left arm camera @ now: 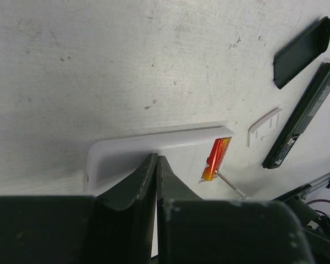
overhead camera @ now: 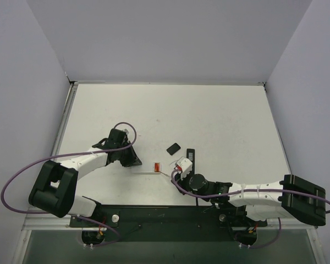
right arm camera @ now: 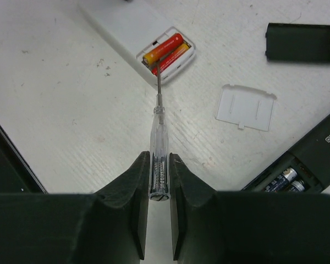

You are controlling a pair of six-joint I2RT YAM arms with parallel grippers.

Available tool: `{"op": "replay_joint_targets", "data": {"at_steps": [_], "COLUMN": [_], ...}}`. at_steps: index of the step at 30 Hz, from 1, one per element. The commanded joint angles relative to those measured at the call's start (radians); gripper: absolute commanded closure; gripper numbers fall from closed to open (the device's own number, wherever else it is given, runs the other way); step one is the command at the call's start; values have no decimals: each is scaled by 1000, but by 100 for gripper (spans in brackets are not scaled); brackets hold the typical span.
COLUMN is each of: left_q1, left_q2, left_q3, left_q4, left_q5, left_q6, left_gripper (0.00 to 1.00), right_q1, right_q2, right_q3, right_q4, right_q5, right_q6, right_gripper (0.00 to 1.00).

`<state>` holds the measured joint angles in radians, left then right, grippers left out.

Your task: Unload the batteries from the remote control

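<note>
The left tool (left arm camera: 155, 159) has its jaws drawn fully together, with no gap between them. Its tips lie over the near part of the white remote control (left arm camera: 170, 140), which rests flat on the surface (right arm camera: 55, 110). They appear to pin the remote rather than clasp it, though contact cannot be confirmed.

At the remote's right end the compartment is open. The batteries (right arm camera: 166, 50), two reddish-orange cells, lie side by side inside it, not yet out. They look small, light, hard and smooth-skinned. Once lifted they would likely roll or skid, and spring contacts probably wedge them in. A pinch from above would find little to grip, so levering up one end seems the better approach.

The screwdriver (right arm camera: 158, 148), with its clear handle and thin shaft, has its tip at the near end of the cells. The right tool (right arm camera: 159, 159) is clamped on the handle's butt. Held that far back, the long tool could twist or slip off the slick casing under a hard push.

Further right lie a white cover (right arm camera: 246, 107) and a black cover (right arm camera: 302, 41), both loose and apart from each other. A black remote control (right arm camera: 313, 159) lies at the edge, its own bay open with dark cells in it.
</note>
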<state>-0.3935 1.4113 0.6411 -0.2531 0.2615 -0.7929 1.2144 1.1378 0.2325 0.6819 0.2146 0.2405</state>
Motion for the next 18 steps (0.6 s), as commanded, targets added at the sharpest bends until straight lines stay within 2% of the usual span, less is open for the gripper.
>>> {"op": "replay_joint_targets", "data": {"at_steps": [1,14,18], "left_q1": [-15,-24,-28], "left_q2": [43,57,57], "left_q3": [-47,-41,-38], "left_q4": [-66,-51,-43], "left_q5": [-96,-79,-71], "left_q6": [18,14,14], "left_gripper": [87,88,88], "right_q1": [7,14,16], "right_q2": [40,19,19], "right_q3": [-25,-10,39], "right_q4": [-79,-97,-146], "right_q5": [43,40,-18], "right_q6": [52,33,-13], "right_gripper": [100,100,100]}}
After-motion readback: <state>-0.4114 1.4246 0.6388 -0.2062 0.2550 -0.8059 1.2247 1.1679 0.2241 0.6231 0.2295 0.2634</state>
